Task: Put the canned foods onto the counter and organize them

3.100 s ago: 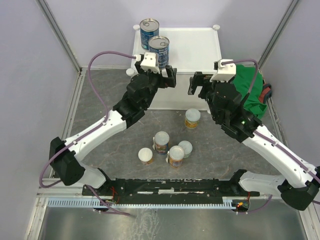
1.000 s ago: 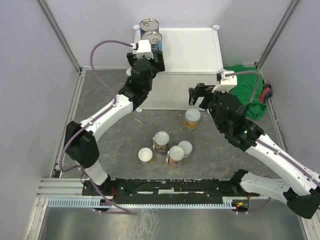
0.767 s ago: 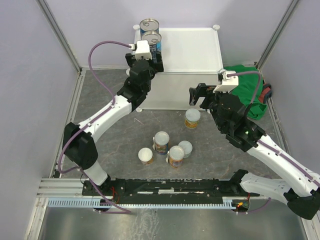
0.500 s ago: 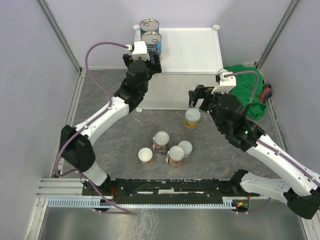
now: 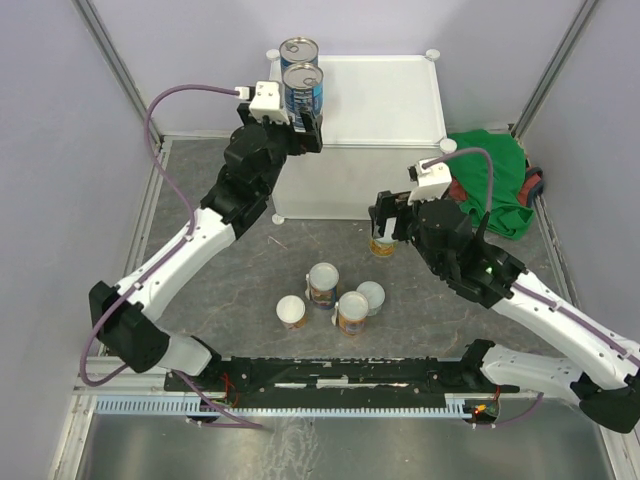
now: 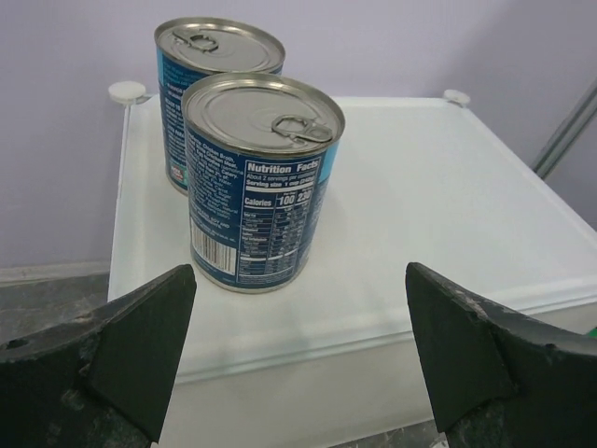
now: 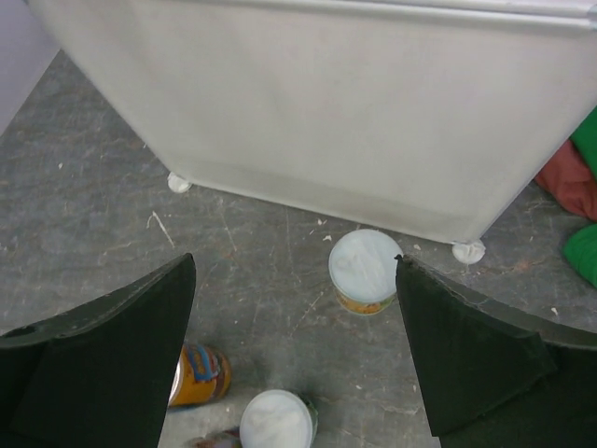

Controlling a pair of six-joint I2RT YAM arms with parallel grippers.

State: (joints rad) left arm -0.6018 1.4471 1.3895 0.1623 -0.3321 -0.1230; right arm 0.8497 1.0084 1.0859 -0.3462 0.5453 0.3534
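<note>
Cans point(image 6: 261, 182): two blue far left on counter point(image 6: 438, 196), left gripper point(image 6: 298, 280) released; next probably needs wide-open right gripper point(image 7: 294, 266) lowered around lone can point(image 7: 365, 271).

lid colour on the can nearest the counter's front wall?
Pale bluish-white lid; clearest in the right wrist view.

2 blue cans point(image 6: 256, 187) at counter point(image 6: 448, 215) left edge, flat top open rightward

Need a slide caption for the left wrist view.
Open left gripper facing two dark blue pull-tab cans standing on the white counter.
</note>
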